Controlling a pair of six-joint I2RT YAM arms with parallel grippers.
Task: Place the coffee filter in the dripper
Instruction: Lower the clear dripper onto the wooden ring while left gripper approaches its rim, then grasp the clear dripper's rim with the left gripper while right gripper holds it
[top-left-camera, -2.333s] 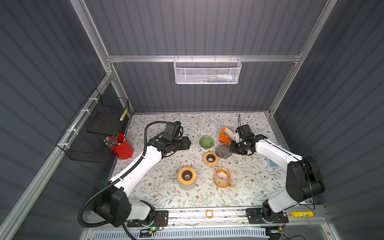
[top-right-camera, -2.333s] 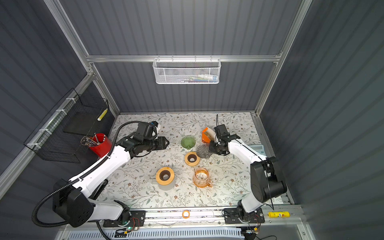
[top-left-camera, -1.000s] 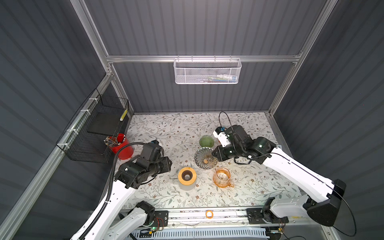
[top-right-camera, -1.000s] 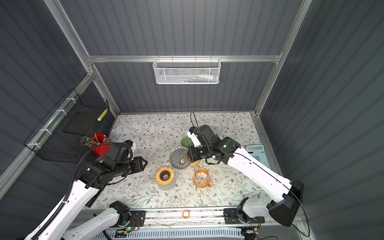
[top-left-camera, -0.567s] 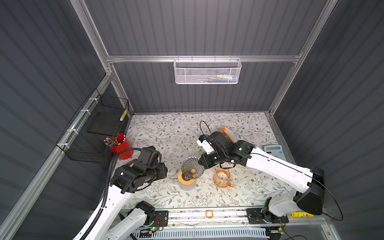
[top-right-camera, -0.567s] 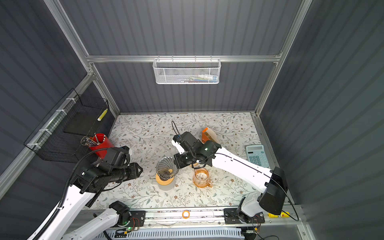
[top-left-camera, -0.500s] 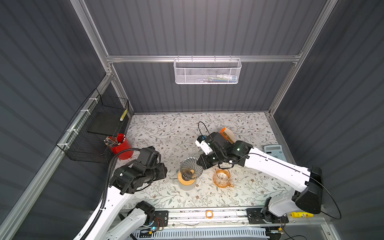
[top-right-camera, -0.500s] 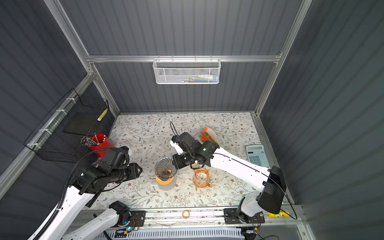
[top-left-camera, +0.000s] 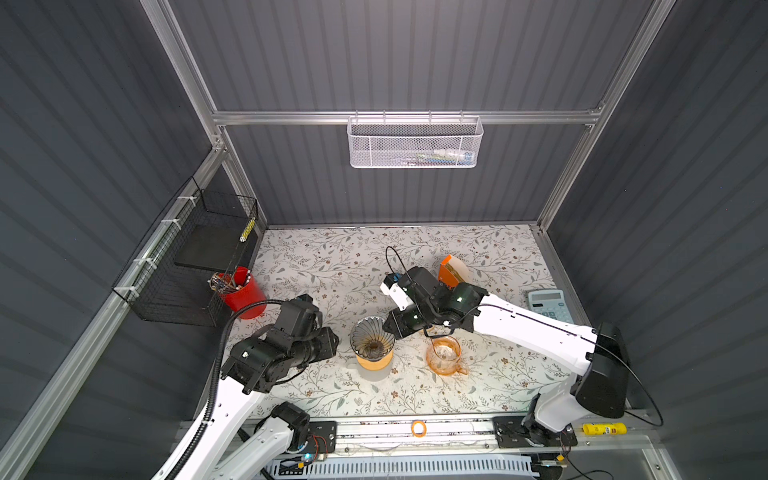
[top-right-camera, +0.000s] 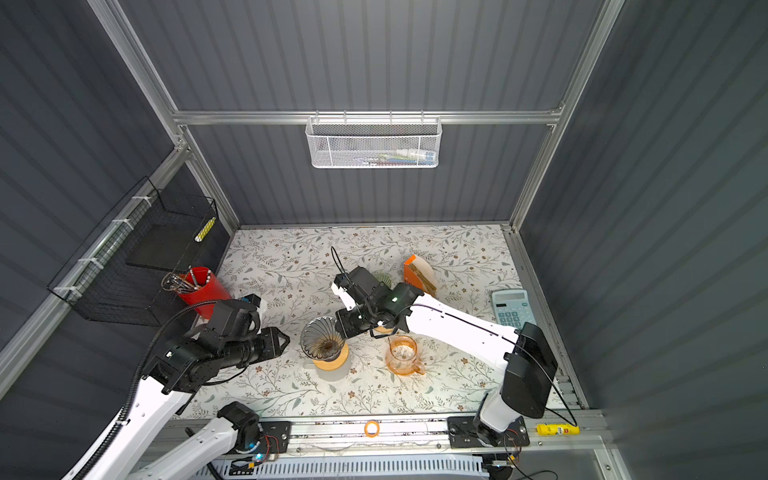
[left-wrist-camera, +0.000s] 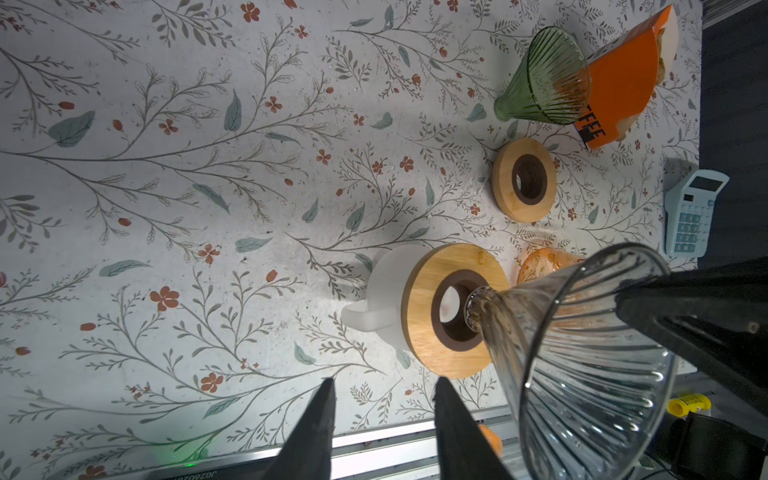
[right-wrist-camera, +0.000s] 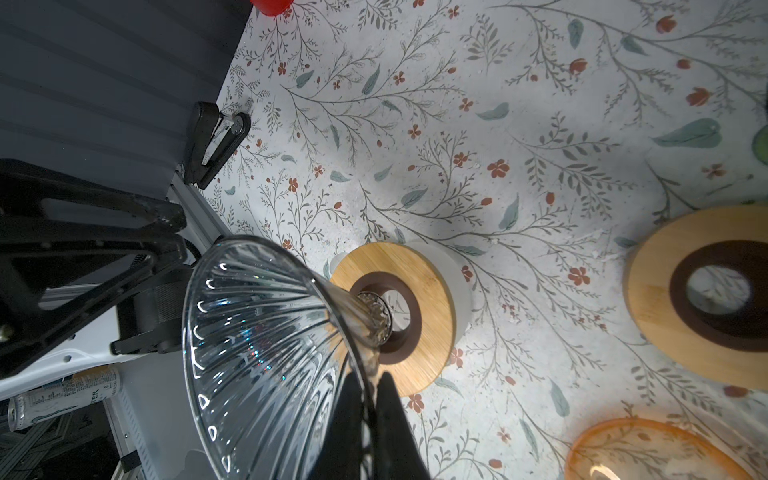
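The coffee filters, pale papers, stick out of an orange box at the back right of the table, just behind the right arm. The box's side reads "FFEE", and the start of the word is lost behind a green dripper. The right gripper pinches the rim of the clear glass dripper. This dripper is tilted, with its neck at the hole of a wooden ring on a white mug; whether it rests there is unclear. The left gripper hangs just beside the mug, fingers apart and empty.

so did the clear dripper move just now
Yes. Held by the right gripper, the clear dripper moved away from the orange filter box toward the front rail, now over the white mug.
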